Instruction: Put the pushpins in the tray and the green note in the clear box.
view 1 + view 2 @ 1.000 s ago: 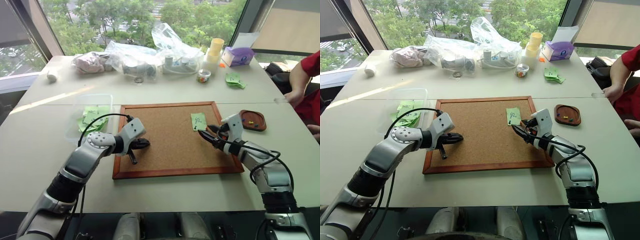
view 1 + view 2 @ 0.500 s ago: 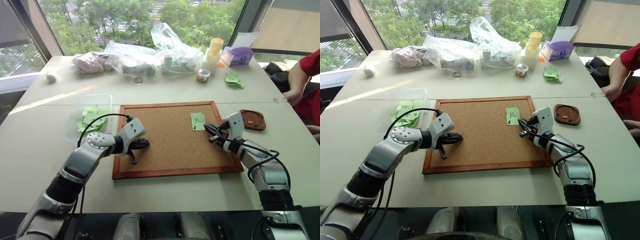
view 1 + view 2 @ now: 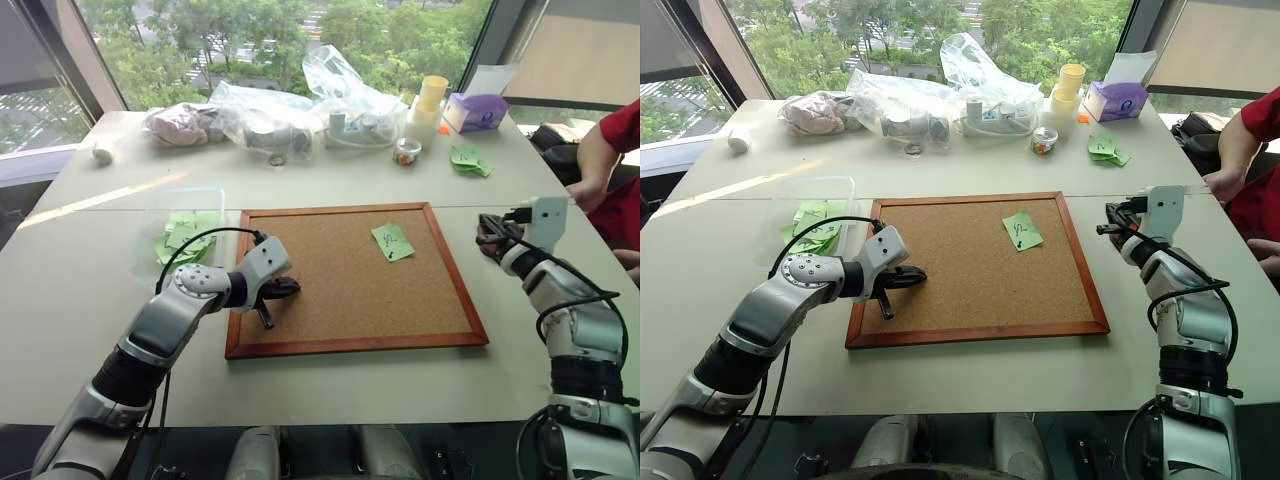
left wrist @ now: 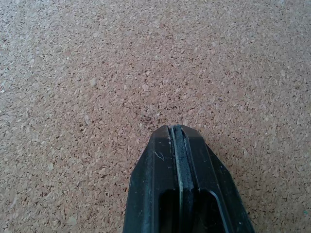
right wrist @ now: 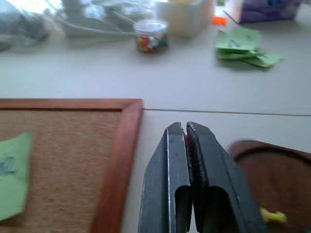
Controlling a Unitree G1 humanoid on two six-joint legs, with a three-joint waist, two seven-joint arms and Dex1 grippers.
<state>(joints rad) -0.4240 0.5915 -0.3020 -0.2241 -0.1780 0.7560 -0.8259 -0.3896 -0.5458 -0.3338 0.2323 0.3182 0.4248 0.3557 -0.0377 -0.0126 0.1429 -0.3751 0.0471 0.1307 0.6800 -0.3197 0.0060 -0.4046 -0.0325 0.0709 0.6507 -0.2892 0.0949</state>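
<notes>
Right gripper (image 5: 186, 127) clamped on a red pushpin (image 5: 186, 138) beside tray (image 5: 286, 160), lower right; left gripper (image 4: 176, 128) closed on corkboard (image 3: 340, 270)

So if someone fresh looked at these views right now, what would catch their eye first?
Probably the large corkboard in the middle of the table, with the green note lying tilted near its far right corner. Next, the right gripper raised off the board's right side, shut above the tray, a speck of red between its fingertips, likely a pushpin. The left gripper rests shut on the board's left part, beside the clear box holding green slips.
</notes>
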